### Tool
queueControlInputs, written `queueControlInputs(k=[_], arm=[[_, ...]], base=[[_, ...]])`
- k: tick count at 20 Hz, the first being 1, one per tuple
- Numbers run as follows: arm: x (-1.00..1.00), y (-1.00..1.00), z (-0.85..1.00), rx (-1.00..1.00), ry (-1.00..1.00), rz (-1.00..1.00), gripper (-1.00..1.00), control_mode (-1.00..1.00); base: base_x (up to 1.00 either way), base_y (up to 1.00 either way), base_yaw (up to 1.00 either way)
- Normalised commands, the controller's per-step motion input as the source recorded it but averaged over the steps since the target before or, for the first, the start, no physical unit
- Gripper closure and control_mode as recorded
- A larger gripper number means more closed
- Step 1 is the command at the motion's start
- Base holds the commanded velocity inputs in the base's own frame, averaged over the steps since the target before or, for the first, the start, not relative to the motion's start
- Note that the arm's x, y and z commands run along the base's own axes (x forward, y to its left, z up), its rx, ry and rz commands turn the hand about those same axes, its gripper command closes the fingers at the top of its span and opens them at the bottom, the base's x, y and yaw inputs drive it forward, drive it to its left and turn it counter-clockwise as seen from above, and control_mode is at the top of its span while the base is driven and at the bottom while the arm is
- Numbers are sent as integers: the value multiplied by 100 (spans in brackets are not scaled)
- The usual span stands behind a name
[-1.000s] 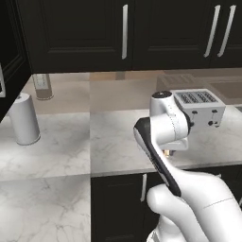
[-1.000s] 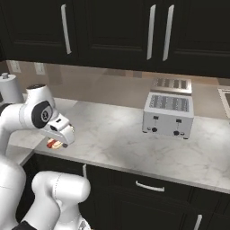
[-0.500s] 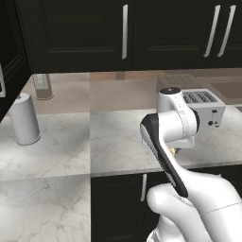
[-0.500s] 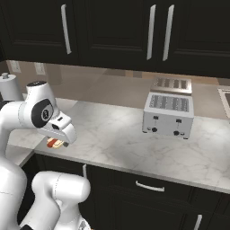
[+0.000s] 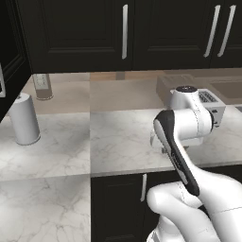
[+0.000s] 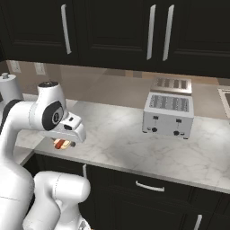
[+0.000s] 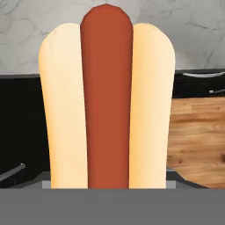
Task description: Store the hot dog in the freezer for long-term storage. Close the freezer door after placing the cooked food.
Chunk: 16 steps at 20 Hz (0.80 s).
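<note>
Marble surface [image 6: 121, 143] carries one silver toaster [image 6: 169, 113] and one white paper-towel roll [image 5: 24, 118]. One white arm bends low over the front edge, wrist pointing down. One hot dog [image 7: 107, 99] sits directly under the hand at that edge; whether the jaws are clamped on it cannot be told.
</note>
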Motion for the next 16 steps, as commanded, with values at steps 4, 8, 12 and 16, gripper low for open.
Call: queueControlInputs(k=[4, 8, 12, 16], arm=[[0, -8, 2, 13, 9, 17, 100, -100], [0, 0, 0, 7, 14, 8, 100, -100], [-5, 0, 0, 1, 12, 4, 100, -100], [-8, 0, 0, 0, 5, 0, 100, -100]], base=[[0, 0, 0], [0, 0, 0], [0, 0, 0], [0, 0, 0]])
